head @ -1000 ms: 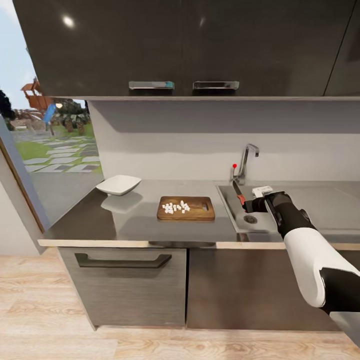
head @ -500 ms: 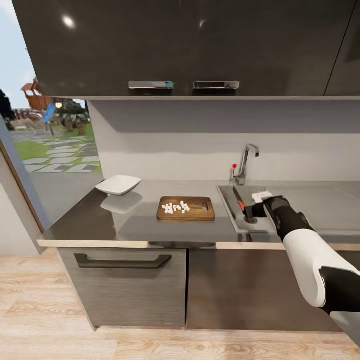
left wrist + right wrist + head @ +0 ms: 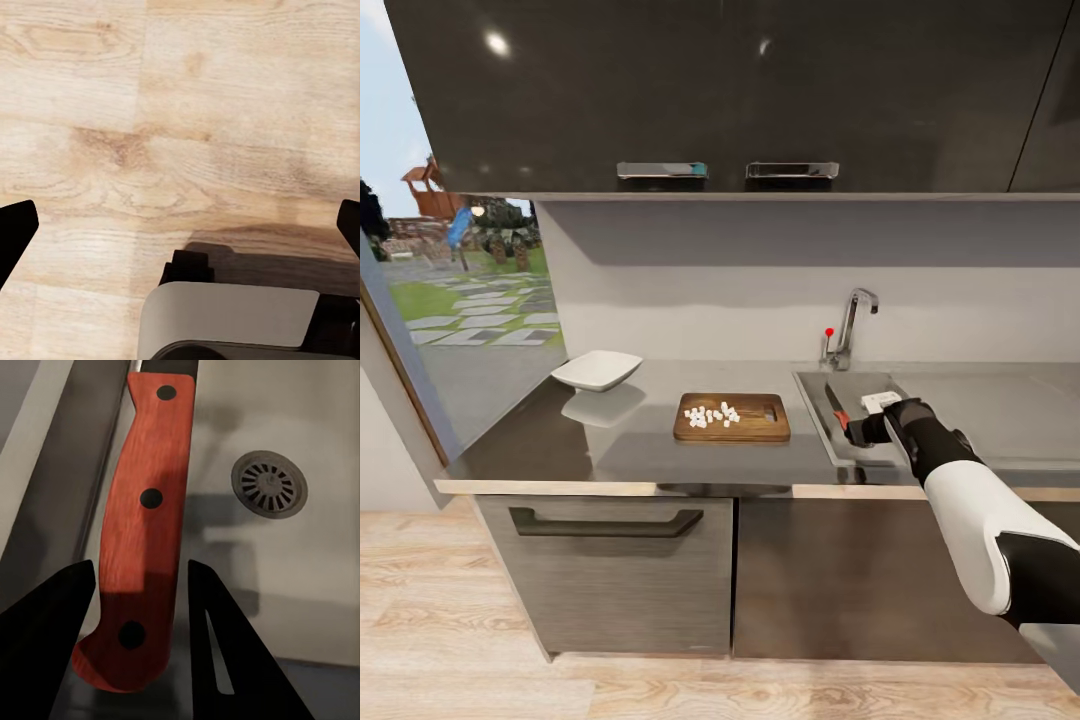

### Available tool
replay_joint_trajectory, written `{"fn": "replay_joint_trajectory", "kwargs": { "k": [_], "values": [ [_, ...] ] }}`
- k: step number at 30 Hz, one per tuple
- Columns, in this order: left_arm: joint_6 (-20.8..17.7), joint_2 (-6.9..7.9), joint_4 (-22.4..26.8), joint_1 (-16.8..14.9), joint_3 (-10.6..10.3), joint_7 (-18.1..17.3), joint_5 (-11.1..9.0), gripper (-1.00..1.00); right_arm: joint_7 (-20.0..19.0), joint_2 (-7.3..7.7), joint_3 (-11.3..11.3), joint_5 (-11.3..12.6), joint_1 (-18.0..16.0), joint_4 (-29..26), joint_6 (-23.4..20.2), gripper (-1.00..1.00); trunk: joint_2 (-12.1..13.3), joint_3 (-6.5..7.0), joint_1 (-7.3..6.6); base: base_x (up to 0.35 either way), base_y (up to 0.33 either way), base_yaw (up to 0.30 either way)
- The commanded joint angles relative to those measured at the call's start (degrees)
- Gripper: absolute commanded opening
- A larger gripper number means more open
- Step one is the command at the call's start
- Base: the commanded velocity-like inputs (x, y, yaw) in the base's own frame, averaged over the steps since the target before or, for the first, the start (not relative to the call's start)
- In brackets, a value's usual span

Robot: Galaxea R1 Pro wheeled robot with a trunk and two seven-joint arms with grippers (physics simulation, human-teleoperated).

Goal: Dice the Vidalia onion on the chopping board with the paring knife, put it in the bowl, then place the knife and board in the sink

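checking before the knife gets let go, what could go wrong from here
1. The paring knife sits between the right gripper fingers near the sink's left wall; released here, it could end up leaning on the wall rather than lying flat.
2. The diced onion is on the chopping board, not in the bowl; sinking the board next could dump it.

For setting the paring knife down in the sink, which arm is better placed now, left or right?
Right, probably. The right gripper has the paring knife between its fingers over the sink. The left wrist view looks at the floor.
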State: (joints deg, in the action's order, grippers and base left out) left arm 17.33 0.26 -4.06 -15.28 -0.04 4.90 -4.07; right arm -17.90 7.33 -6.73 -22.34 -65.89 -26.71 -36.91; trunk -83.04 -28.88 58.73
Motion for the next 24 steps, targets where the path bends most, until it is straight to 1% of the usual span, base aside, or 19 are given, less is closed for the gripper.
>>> {"fn": "replay_joint_trajectory", "kwargs": {
  "k": [1,6,14,24],
  "values": [
    [0.4,0.0,-0.3,-0.1,0.0,-0.1,-0.4,1.0,-0.5,-0.02,-0.4,-0.6,0.0,-0.1,-0.1,-1.0,0.0,-0.06,0.0,0.0,0.0,0.0],
    [0.4,0.0,-0.3,-0.1,0.0,-0.1,-0.4,1.0,-0.5,0.05,-0.4,-0.6,0.0,0.0,-0.1,-1.0,0.0,-0.06,0.0,0.007,-0.001,0.0],
    [0.4,0.0,-0.3,-0.1,0.0,-0.1,-0.4,1.0,-0.5,0.21,-0.4,-0.6,0.0,0.0,-0.1,-1.0,0.0,-0.06,0.0,0.11,-0.081,0.0],
    [0.4,0.09,-0.3,-0.1,0.0,-0.1,-0.4,1.0,-0.4,0.23,-0.4,-0.6,0.0,0.0,-0.1,-1.0,0.0,-0.06,0.0,0.008,-0.006,0.0]
  ]
}}
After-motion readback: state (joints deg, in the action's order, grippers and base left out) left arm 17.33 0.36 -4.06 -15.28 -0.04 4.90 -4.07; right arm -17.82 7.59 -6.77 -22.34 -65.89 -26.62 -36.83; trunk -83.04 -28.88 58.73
